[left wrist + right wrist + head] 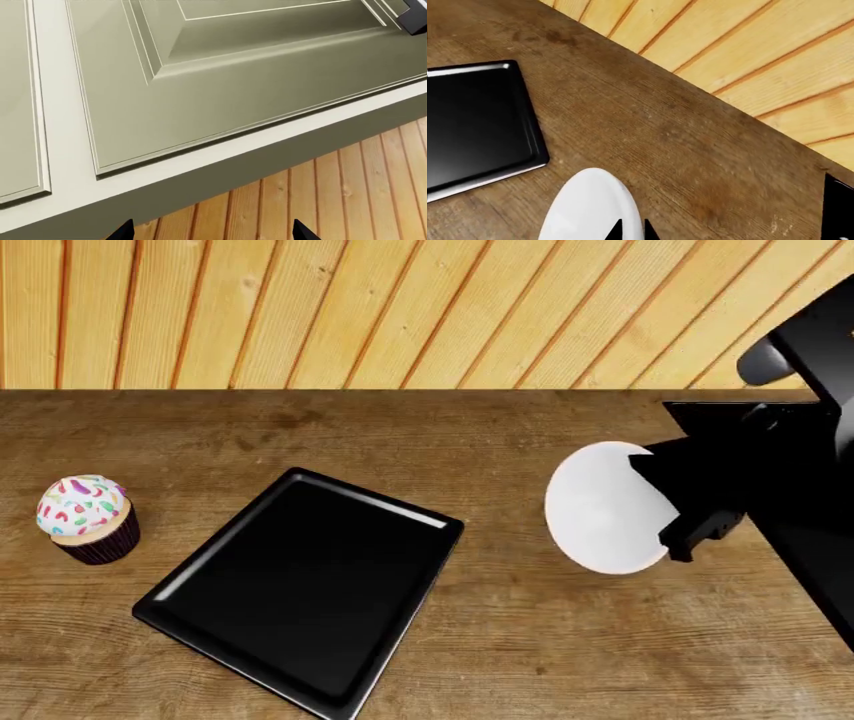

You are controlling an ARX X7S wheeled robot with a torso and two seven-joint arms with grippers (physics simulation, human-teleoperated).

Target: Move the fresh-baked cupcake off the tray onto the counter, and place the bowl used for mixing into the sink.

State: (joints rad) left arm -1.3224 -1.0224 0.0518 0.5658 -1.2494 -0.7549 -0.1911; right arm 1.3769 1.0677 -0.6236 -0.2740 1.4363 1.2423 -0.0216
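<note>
The cupcake [84, 518], white frosting with sprinkles and a dark wrapper, stands upright on the wooden counter [534, 640], left of the tray and apart from it. The black tray [300, 590] lies bare at the middle; its corner shows in the right wrist view [474, 125]. My right gripper [670, 530] is shut on the rim of the white bowl [601, 520], which is tilted on edge right of the tray. In the right wrist view the gripper [632, 231] pinches the bowl [584, 210]. My left gripper [212, 232] is open and empty, low beside a cabinet. The sink is partly in view at the right edge.
A wood-plank wall [400, 310] runs behind the counter. The left wrist view shows a pale green panelled cabinet door [233, 75] with a dark handle [413, 20], and the wood-plank wall [333, 190] below it.
</note>
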